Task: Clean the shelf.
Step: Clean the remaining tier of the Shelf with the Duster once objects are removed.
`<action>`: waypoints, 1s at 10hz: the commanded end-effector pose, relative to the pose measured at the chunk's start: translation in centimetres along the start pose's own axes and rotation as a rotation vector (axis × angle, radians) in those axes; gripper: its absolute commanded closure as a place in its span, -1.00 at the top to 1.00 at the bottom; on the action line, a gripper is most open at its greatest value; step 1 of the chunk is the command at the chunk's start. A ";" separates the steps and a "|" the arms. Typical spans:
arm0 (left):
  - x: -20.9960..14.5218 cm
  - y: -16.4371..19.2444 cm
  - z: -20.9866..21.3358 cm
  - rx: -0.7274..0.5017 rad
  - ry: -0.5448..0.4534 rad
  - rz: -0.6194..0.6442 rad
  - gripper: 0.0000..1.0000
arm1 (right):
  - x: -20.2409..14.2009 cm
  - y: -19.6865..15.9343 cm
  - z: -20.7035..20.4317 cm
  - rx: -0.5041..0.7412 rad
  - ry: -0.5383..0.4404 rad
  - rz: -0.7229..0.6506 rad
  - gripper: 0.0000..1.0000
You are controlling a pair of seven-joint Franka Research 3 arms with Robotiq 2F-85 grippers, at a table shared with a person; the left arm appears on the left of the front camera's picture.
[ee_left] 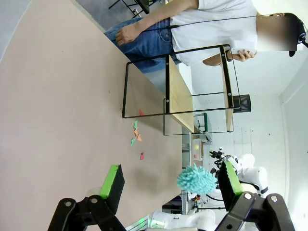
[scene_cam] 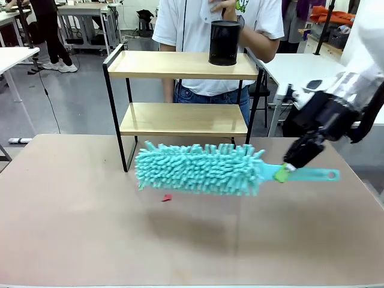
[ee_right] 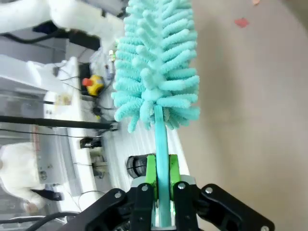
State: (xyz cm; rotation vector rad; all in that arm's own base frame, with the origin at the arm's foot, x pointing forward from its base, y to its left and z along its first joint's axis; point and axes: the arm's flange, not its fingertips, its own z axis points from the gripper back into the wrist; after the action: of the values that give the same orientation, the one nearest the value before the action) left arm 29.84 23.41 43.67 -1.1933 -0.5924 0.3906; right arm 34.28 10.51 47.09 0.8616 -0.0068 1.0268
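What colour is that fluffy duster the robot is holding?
The duster is turquoise, head and handle alike; the front view shows it best.

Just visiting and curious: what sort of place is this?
Probably a robotics lab: the right gripper holds a teal duster, white work tables stand around, a cable trails across the floor.

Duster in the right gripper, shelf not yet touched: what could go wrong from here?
1. The right gripper pinches the duster by its thin handle, with the long fluffy head sticking far out; pressing on a board could twist it in the grip.
2. A black mesh cup stands on the top board of the shelf, with a person close behind; a sweep there may knock it over.
3. The thin-framed shelf might slide if pushed.
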 end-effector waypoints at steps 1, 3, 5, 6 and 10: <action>-0.1 -0.2 0.1 -0.010 0.006 -0.011 1.00 | -5.2 -0.5 7.2 0.171 -0.125 -0.190 -0.75; -0.1 -0.2 0.1 -0.010 0.006 -0.011 1.00 | -13.8 0.9 14.9 0.327 -0.425 -0.260 -0.75; -0.1 -0.2 0.1 -0.010 0.006 -0.011 1.00 | -20.8 0.5 18.8 0.237 -0.828 -0.398 -0.75; -0.1 -0.2 0.1 -0.010 0.006 -0.011 1.00 | -23.7 -0.9 19.3 0.184 -1.013 -0.511 -0.75; -0.1 -0.2 0.1 -0.010 0.006 -0.011 1.00 | -27.5 -6.8 17.0 -0.030 -1.173 -0.785 -0.75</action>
State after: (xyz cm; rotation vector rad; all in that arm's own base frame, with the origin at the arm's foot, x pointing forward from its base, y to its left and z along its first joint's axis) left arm 29.80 23.42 43.70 -1.1929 -0.5933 0.3906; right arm 29.46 -25.62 43.58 1.2114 -0.6071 -0.2487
